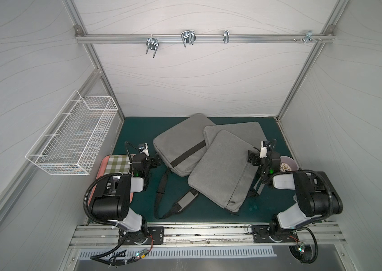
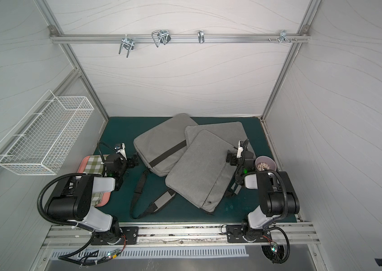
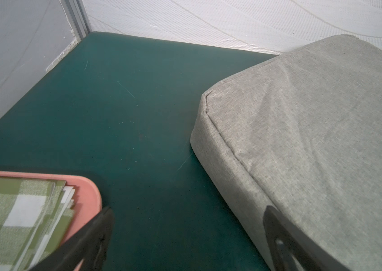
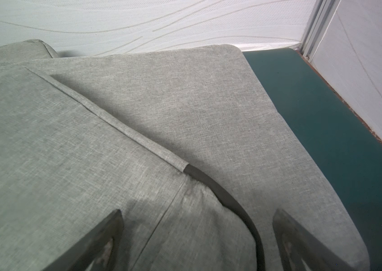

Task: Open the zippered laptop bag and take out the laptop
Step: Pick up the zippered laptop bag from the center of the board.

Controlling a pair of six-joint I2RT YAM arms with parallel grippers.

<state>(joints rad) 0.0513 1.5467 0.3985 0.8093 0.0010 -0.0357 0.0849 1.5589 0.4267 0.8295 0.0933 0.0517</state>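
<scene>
I'm looking at the dark green desk, with the striped grey bag lying flat near its middle and a black shoulder strap looped on the desk between that bag and the arm bases. A second grey bag overlaps the striped bag's right-arm edge, and a third grey bag lies beyond that. A pink tray sits apart on the striped bag's left-arm side, and a pale cup stands well off on its right-arm side.
</scene>
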